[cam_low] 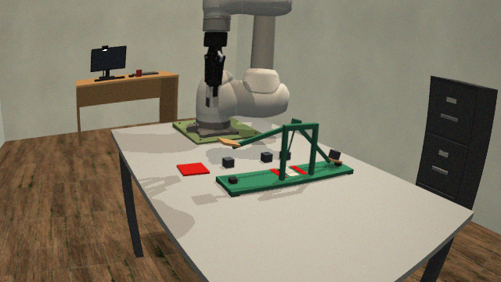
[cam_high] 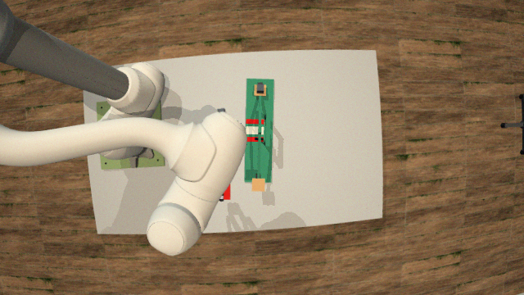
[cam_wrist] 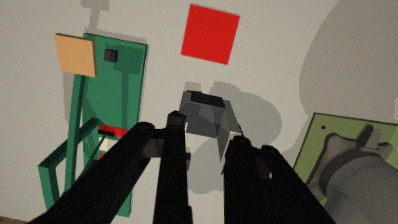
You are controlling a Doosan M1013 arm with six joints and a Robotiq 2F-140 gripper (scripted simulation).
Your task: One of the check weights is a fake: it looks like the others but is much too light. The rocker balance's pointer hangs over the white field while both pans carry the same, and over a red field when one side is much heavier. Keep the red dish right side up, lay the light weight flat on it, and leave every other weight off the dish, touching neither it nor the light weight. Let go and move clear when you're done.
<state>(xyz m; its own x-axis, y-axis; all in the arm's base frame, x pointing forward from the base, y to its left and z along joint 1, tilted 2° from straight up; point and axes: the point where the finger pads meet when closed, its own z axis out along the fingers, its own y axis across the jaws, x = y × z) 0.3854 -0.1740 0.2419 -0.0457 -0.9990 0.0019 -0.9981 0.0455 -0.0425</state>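
Observation:
My gripper [cam_low: 211,100] [cam_wrist: 203,108] is shut on a dark grey weight [cam_wrist: 201,114], high above the table and back from the red dish. The red dish [cam_high: 227,192] [cam_low: 192,169] [cam_wrist: 210,34] lies flat and bears nothing. Three more dark weights stand on the table: one [cam_low: 228,162] nearest the dish, one [cam_low: 266,157] farther right and one [cam_low: 285,156] partly behind the balance post. Another weight [cam_high: 260,87] [cam_low: 334,154] sits on the balance's lowered far pan. The near pan [cam_high: 258,185] [cam_low: 228,142] [cam_wrist: 75,55] is raised and empty. The pointer's tip is over a red field [cam_wrist: 119,132].
The green balance base [cam_high: 256,164] [cam_low: 254,182] [cam_wrist: 110,90] stands beside the row of weights, its frame and beam rising above it. The arm hides much of the table from above. The robot's green base plate [cam_low: 188,131] [cam_wrist: 310,145] is at the back.

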